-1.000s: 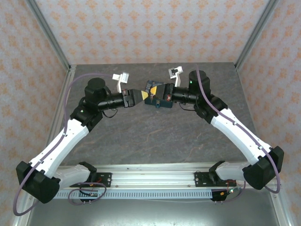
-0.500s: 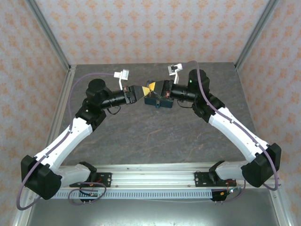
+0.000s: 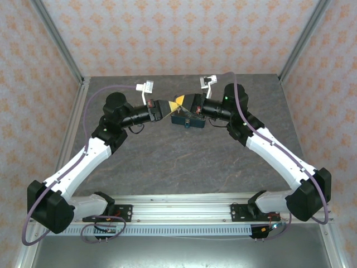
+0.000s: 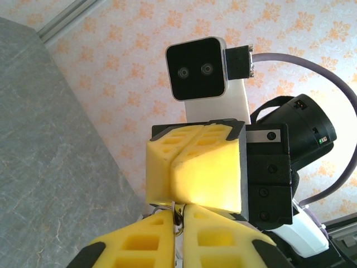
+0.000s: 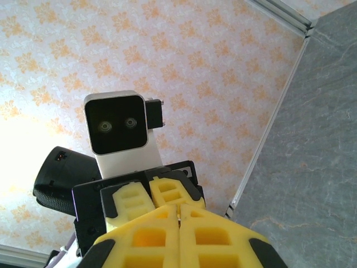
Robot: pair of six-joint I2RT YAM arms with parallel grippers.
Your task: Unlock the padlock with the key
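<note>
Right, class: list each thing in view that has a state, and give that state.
left end effector: shut, tip to tip with the right one.
right end effector: shut, meeting the left one.
small metal piece: at the meeting tips; holder unclear.
tin box: on the table beneath them, partly hidden.

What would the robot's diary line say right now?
left pincer shut | right pincer shut | tip to tip near blue tin
</note>
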